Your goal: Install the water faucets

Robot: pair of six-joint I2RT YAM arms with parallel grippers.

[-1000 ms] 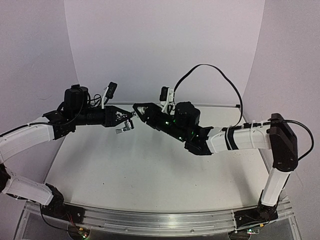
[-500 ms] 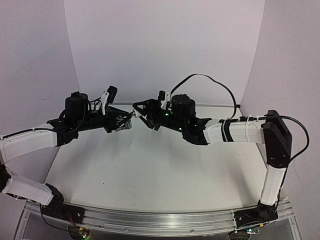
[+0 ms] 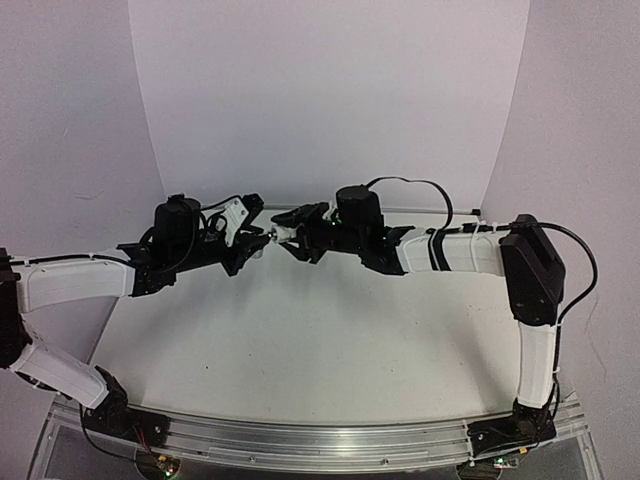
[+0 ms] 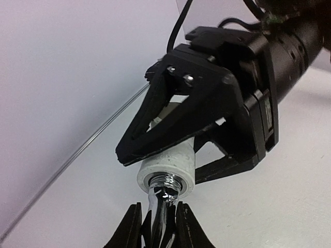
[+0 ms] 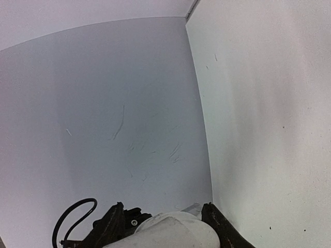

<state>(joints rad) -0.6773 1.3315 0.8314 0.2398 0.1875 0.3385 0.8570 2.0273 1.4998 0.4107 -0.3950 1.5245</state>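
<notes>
Surface, white and broad, fills the lower part of the overhead view, and pale backdrop walls rise behind it and at both sides. Two arms reach from their bases at the near edge toward the far middle: the left arm bends in from the left, and the right arm rises at the right and turns inward, so that their ends meet above the surface close to the back wall. The right hand has its two black fingers closed around a white fitting, a short thick plastic piece whose round open mouth faces the other arm; its own wrist view shows the same white fitting between the finger ends at the bottom of the frame. The left hand is clenched on the faucet, a small shiny silver metal piece held up off the surface. The faucet's ringed end sits in the mouth of the white fitting, so the two parts touch.
</notes>
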